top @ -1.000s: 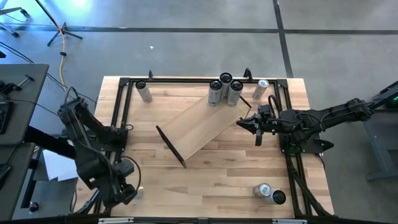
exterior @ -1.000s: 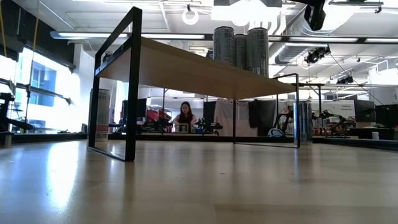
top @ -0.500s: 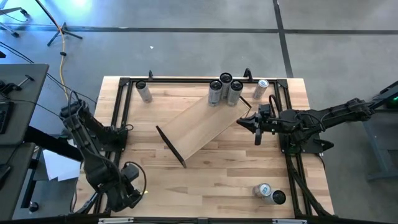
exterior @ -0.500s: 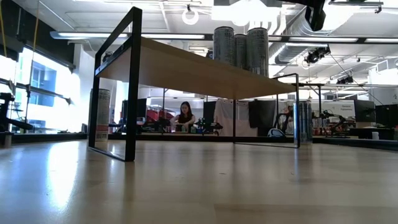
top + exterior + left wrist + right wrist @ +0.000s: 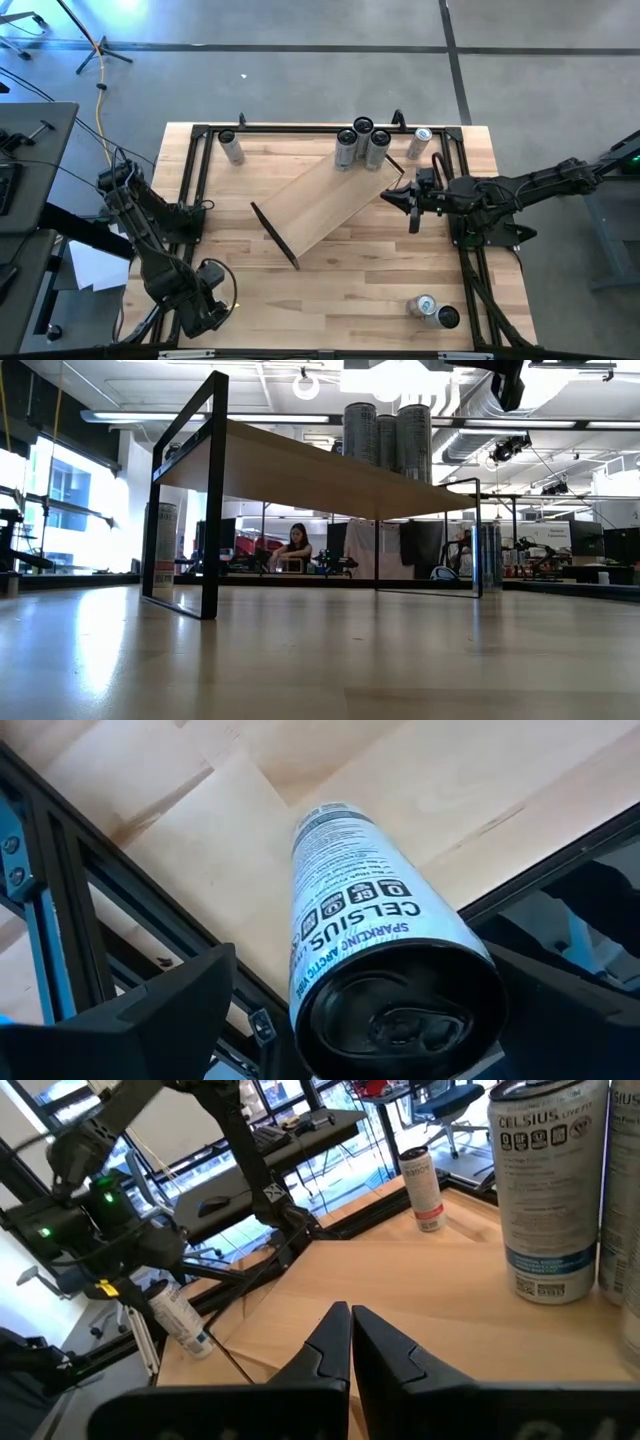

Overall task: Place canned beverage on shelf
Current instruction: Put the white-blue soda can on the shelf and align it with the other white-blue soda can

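Butcher-block tabletop (image 5: 340, 280) carries my shelf (image 5: 330, 205), three cans (image 5: 361, 143) upright on its far end. Since a second ago my left gripper (image 5: 208, 305) has shifted slightly beside the near-left corner, jaws wide around a white can (image 5: 370, 970); my right gripper (image 5: 392, 199) waits closed off the shelf's right end.

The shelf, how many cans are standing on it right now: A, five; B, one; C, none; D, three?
D: the high view shows three upright cans clustered at the far end of the shelf, and the low view shows the same three on top of the board.
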Tool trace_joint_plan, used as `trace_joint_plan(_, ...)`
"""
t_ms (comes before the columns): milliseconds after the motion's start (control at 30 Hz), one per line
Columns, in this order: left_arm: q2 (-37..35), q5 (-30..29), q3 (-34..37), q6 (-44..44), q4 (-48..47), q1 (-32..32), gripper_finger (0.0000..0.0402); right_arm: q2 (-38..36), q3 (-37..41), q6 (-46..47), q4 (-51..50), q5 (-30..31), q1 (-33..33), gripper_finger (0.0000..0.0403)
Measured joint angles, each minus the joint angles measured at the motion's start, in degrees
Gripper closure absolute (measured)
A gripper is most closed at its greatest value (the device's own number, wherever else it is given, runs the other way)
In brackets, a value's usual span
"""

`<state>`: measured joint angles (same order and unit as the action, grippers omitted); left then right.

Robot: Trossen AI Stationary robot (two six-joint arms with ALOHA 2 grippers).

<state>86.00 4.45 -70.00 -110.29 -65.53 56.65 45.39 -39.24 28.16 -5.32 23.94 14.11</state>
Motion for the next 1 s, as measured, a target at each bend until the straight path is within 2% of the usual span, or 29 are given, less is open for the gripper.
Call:
trace_joint_plan(167, 0.00, 0.02, 0.00, -0.04, -0.01, -0.38, 0.0034, 0.00, 0.00, 0.27, -2.39, 0.75, 0.00, 0.0402)
trace_joint_plan(300, 0.00, 0.04, 0.00, 0.01, 0.85, -0.40, 0.0051, 0.00, 0.00, 0.30, -3.20, 2.67, 0.00, 0.0402)
trace_joint_plan(433, 0.00, 0.11, 0.00, -0.04, 1.25, -0.42, 0.0093, 0.00, 0.00, 0.30, -3.15, 2.69, -0.02, 0.0402)
trace_joint_plan(667, -0.09, 0.16, -0.13, 0.26, 1.26, -0.83, 0.0195, 0.00, 0.00, -0.05, -3.15, 2.84, -0.02, 0.0402)
trace_joint_plan(900, -0.09, 1.03, -0.15, 3.64, 1.04, -2.81, 0.0199, 0.00, 0.00, 0.09, -3.15, 2.82, -0.02, 0.0402)
trace_joint_plan(1000, -0.17, 2.02, -0.11, 5.70, 1.02, -3.60, 0.0187, 0.00, 0.00, 0.09, -3.15, 2.82, -0.02, 0.0402)
